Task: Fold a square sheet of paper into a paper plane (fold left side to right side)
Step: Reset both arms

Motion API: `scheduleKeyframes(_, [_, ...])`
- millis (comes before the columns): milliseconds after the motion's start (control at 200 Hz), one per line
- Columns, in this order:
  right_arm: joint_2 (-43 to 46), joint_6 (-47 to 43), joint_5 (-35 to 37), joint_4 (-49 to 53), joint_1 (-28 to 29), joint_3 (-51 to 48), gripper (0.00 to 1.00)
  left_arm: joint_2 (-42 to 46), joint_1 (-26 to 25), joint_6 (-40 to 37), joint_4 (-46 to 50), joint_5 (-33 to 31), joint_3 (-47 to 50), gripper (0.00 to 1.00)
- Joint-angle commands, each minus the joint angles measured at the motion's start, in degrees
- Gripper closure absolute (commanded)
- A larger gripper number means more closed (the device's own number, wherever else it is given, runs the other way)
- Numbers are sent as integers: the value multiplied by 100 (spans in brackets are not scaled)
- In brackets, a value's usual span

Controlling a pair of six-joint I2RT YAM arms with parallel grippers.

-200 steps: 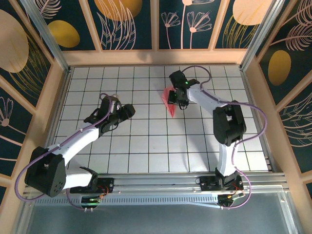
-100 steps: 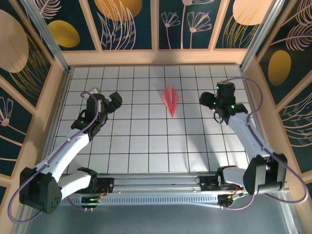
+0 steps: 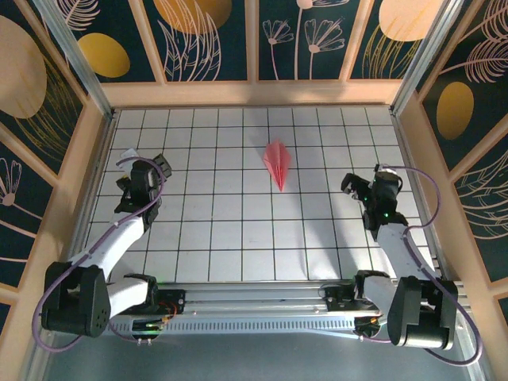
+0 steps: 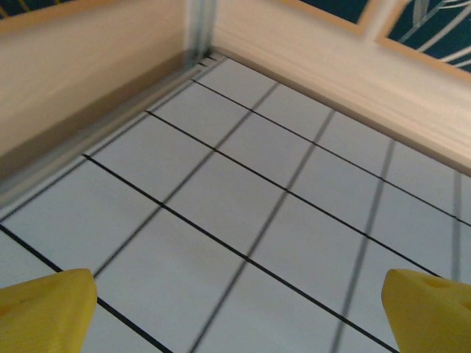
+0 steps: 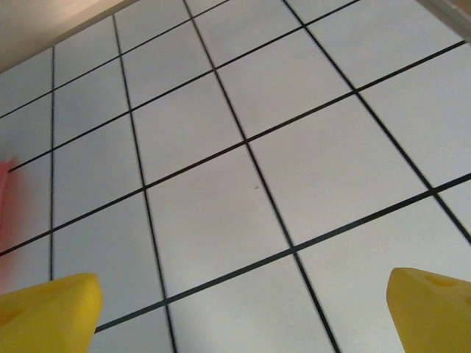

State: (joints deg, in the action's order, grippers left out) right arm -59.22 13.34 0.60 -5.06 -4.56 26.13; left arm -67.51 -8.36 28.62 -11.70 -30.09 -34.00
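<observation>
The paper plane [image 3: 277,163] lies flat on the white gridded tabletop [image 3: 238,230], just right of the centre line and in the far half. It is a narrow salmon-pink dart with its point toward the near edge and its wider tail toward the far wooden wall [image 3: 254,94]. Nothing touches it.

The left gripper [image 3: 144,167] sits over the left side of the tabletop, well apart from the plane and close to the left wall. In the left wrist view its jaws stand wide open, with the yellow fingertips [image 4: 45,310] at the two lower corners and bare grid squares between them. Beyond them, the far-left corner of the wooden enclosure [image 4: 88,66] comes up blurred.

The right gripper [image 3: 359,182] sits over the right side of the tabletop, nearer than the plane and well to the right of it. Its jaws are open too and hold nothing: in the right wrist view the yellow fingertips [image 5: 48,312] are spread to the lower corners over empty squares. A pink blur at the left edge of that view is the plane [image 5: 6,213], clear of the fingers.
</observation>
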Motion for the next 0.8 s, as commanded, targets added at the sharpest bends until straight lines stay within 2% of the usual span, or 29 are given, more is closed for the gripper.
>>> scheduleKeyframes(0, [-330, -305, 70, -1365, -202, -167, 1, -258, 150, -438, -1043, -508, 172, 1])
scheduleKeyframes(85, [-643, -455, 59, -1862, -286, -317, 1, -465, 159, -730, -1508, -709, 334, 1])
scheduleKeyframes(205, [-1005, -591, -89, -3097, -309, -728, 1, -651, 176, -1019, -1966, -831, 543, 1])
scheduleKeyframes(410, [-1719, -648, -481, -4777, -309, -1121, 1, -850, 217, -1367, -2754, -575, 903, 1])
scheduleKeyframes(741, [-2583, -761, -919, -6606, -306, -1255, 1, -1028, 277, -1816, -3802, 13, 1356, 1])
scheduleKeyframes(796, [-2593, -891, -997, -6426, -256, -1181, 1, -1103, 306, -1816, -3968, 138, 1401, 1])
